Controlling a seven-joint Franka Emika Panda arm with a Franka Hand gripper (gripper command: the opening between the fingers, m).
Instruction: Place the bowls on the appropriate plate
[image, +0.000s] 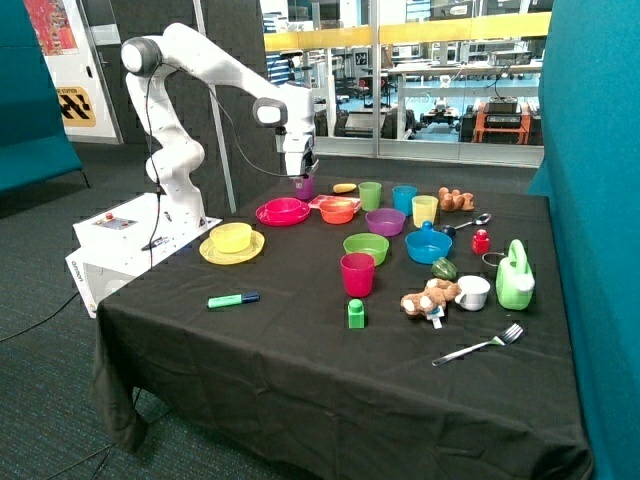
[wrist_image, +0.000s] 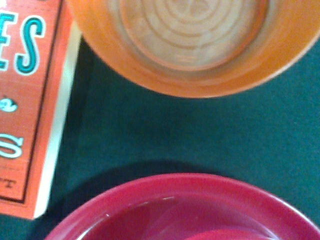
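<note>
A yellow bowl (image: 232, 236) sits on a yellow plate (image: 214, 252) near the table's edge on the robot's side. A pink-red bowl (image: 284, 207) sits on a pink-red plate (image: 266, 214) further back. My gripper (image: 303, 184) hangs well above the table between that plate and an orange bowl (image: 337, 210). In the wrist view the pink-red plate's rim (wrist_image: 190, 192) is close below the camera. The orange bowl (wrist_image: 195, 45) and a red book (wrist_image: 25, 110) lie beyond it. The gripper itself does not show there.
A taller pink-red cup (image: 357, 273) stands mid-table. Green (image: 366, 246), purple (image: 385, 221) and blue (image: 428, 245) bowls, several cups, a green marker (image: 233, 299), a green block (image: 356, 314), a soft toy (image: 428, 297), a fork (image: 480, 346) and a green watering can (image: 515, 276) fill the table.
</note>
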